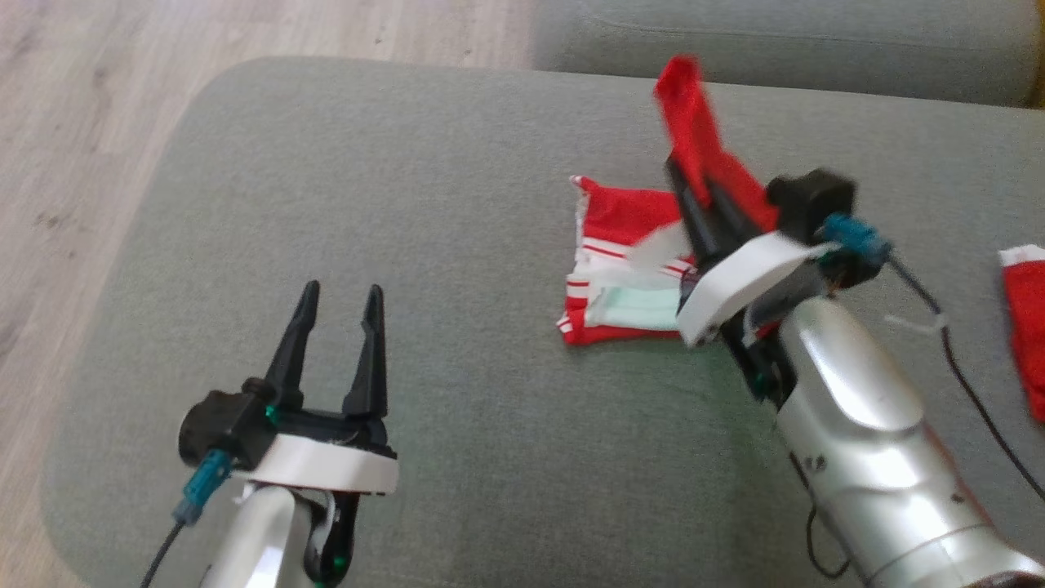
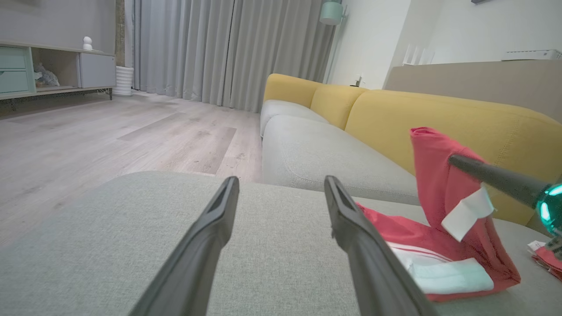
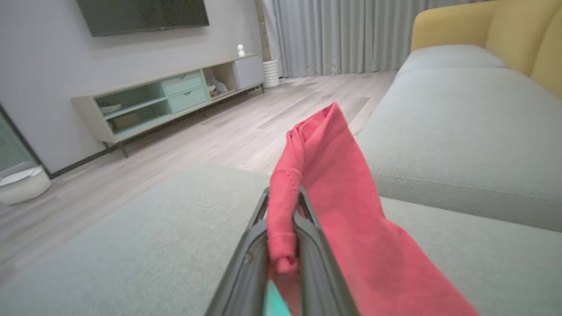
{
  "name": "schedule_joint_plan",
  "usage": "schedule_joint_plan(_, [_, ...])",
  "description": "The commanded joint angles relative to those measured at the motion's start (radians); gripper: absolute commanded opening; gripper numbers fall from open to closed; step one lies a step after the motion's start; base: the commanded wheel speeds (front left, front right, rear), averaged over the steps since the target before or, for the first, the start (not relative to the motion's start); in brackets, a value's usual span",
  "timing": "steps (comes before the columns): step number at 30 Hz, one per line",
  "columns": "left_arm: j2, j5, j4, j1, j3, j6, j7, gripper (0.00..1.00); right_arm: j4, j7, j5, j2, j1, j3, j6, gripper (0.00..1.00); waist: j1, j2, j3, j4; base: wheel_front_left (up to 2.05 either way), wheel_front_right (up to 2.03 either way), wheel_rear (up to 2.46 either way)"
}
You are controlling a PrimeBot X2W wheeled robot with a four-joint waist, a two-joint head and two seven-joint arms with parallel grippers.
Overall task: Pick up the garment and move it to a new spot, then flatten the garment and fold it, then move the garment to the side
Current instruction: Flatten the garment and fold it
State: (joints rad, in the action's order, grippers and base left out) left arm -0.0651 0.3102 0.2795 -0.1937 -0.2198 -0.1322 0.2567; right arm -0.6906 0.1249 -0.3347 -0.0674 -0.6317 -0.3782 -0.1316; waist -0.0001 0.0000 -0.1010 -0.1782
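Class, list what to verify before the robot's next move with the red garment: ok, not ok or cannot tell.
1. The right gripper shut on the garment: ok.
2. The left gripper open and empty: ok.
3. The garment wholly off the grey cushion: not ok, most lies on it.
4. The garment flat: not ok, one part raised.
5. The other red cloth apart from it: ok.

The red garment (image 1: 624, 216) with white stripes lies partly folded on the grey cushion (image 1: 392, 180), one end lifted upright.
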Motion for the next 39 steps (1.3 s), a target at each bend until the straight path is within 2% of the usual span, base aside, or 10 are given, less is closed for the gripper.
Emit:
schedule_joint_plan(1, [-0.009, 0.008, -0.029, -0.029, 0.020, 0.002, 0.005, 1.00, 0.026, -0.003, -0.005, 0.017, -0.010, -0.036, 0.001, 0.00, 0.0001, 0.0000, -0.014, -0.027, 0.00, 0.00, 0.00])
schedule_joint_plan(9, [-0.005, 0.011, -0.031, -0.049, 0.004, 0.002, 0.005, 1.00, -0.093, -0.003, 0.008, 0.017, -0.019, -0.094, 0.001, 0.00, 0.0001, 0.0000, -0.054, -0.085, 0.00, 0.00, 0.00])
schedule_joint_plan(10, [-0.005, 0.007, -0.027, -0.049, 0.012, 0.002, 0.005, 1.00, -0.112, -0.004, 0.023, 0.017, -0.024, -0.099, 0.001, 0.82, 0.0001, 0.0000, -0.056, -0.087, 0.00, 0.00, 0.00])
schedule_joint_plan(11, [-0.004, 0.000, -0.024, -0.050, 0.021, 0.002, 0.005, 1.00, -0.125, -0.002, 0.026, 0.017, -0.027, -0.099, 0.001, 1.00, 0.0001, 0.0000, -0.058, -0.090, 0.00, 0.00, 0.00])
schedule_joint_plan(14, [0.000, -0.004, -0.019, -0.053, 0.031, 0.002, 0.005, 1.00, -0.134, 0.009, -0.005, 0.017, -0.027, -0.133, 0.001, 1.00, 0.0001, 0.0000, -0.055, -0.090, 0.00, 0.00, 0.00])
schedule_joint_plan(18, [-0.002, -0.011, -0.019, -0.050, 0.046, 0.002, 0.005, 1.00, -0.124, 0.042, -0.039, 0.017, -0.037, -0.170, 0.001, 1.00, 0.0001, 0.0000, -0.034, -0.054, 0.00, 0.00, 0.00])
schedule_joint_plan(25, [-0.012, -0.016, -0.031, -0.038, 0.067, 0.002, 0.005, 1.00, -0.128, 0.106, -0.038, 0.017, -0.060, -0.115, 0.001, 1.00, 0.0001, 0.0000, 0.006, 0.023, 0.00, 0.00, 0.00])
schedule_joint_plan(31, [-0.015, -0.021, -0.047, -0.016, 0.090, 0.002, 0.005, 1.00, -0.115, 0.134, 0.082, 0.017, -0.050, 0.061, 0.001, 1.00, 0.0001, 0.0000, 0.032, 0.108, 0.00, 0.00, 0.00])
schedule_joint_plan(36, [-0.014, -0.026, -0.055, 0.006, 0.111, 0.002, 0.005, 1.00, 0.053, 0.136, 0.210, 0.017, 0.066, 0.217, 0.001, 1.00, 0.0001, 0.0000, 0.043, 0.163, 0.00, 0.00, 0.00])
schedule_joint_plan(39, [-0.013, -0.034, -0.053, 0.021, 0.121, 0.002, 0.005, 1.00, 0.161, 0.137, 0.243, 0.017, 0.172, 0.290, 0.001, 1.00, 0.0001, 0.0000, 0.047, 0.186, 0.00, 0.00, 0.00])
